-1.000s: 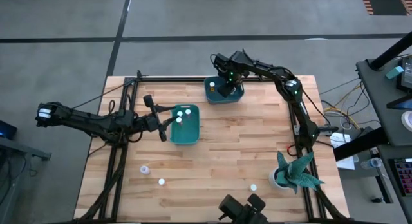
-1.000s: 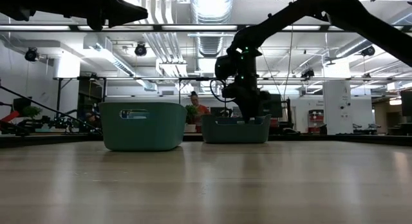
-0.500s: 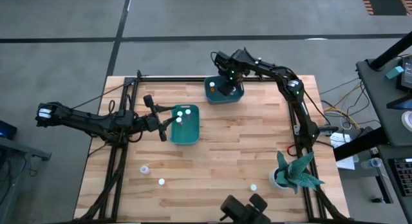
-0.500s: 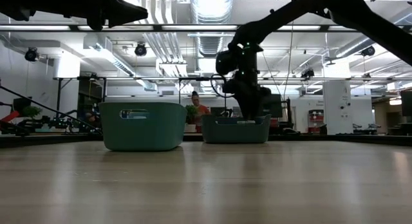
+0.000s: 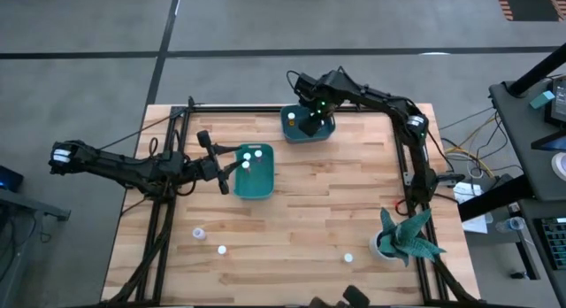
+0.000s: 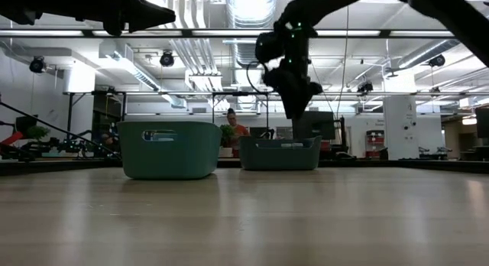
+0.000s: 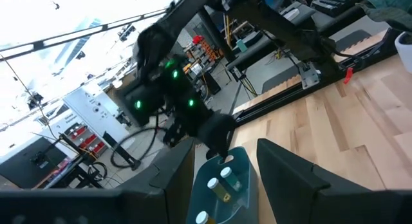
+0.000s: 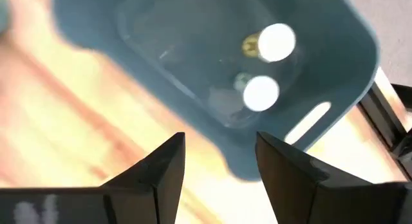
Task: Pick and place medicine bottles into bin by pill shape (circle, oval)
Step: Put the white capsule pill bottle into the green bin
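Two teal bins stand on the wooden table: one left of centre (image 5: 254, 177), one at the far edge (image 5: 308, 127). My right gripper (image 5: 310, 122) hangs open and empty above the far bin (image 6: 280, 153), where three white-capped medicine bottles (image 8: 277, 42) (image 8: 261, 92) stand on the floor. My left gripper (image 5: 228, 169) is open and empty at the left side of the other bin, which holds three bottles (image 7: 212, 183). Three more bottles (image 5: 199, 232) (image 5: 222, 250) (image 5: 348, 257) stand on the table near the front edge.
A teal-leaved plant in a white pot (image 5: 405, 239) stands at the table's right front corner. Dark frame rails run along the table's left and right edges. Bare wood lies between the bins and the front bottles.
My right gripper has risen from inside the far bin to above its rim, staying over the bin. The bottles in that bin stay in place.
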You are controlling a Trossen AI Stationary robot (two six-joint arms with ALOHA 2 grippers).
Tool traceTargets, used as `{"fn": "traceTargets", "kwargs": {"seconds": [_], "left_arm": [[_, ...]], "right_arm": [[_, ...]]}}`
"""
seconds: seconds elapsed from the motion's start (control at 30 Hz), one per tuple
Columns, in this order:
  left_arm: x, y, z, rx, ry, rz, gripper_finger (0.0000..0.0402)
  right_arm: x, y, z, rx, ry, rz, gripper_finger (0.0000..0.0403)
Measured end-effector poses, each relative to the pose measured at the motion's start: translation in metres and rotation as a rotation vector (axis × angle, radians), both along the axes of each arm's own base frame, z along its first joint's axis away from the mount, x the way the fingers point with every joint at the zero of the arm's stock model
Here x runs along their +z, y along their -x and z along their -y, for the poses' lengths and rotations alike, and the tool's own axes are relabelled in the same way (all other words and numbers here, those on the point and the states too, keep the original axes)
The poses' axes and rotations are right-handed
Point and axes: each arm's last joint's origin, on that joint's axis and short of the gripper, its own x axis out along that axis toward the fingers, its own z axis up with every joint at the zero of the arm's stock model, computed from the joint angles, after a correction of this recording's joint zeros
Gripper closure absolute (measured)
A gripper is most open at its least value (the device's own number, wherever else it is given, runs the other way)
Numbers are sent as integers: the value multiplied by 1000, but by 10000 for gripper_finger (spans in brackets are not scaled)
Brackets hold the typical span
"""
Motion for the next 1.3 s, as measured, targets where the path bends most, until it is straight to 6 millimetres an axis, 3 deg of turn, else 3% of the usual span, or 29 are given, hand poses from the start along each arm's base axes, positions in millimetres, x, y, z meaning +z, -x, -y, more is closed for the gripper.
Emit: {"fn": "traceTargets", "kwargs": {"seconds": [0.23,0.77,1.03,1.3], "left_arm": [[0,0,0,-3,32,10,249],[4,-1,2,-23,135,83,249],[0,-1,7,-74,353,135,249],[-1,-5,25,-176,531,146,249]], "right_arm": [[14,6,-53,58,30,71,223],[17,38,-173,245,89,414,223],[1,56,-210,408,125,585,223],[-21,67,-221,516,209,779,223]]}}
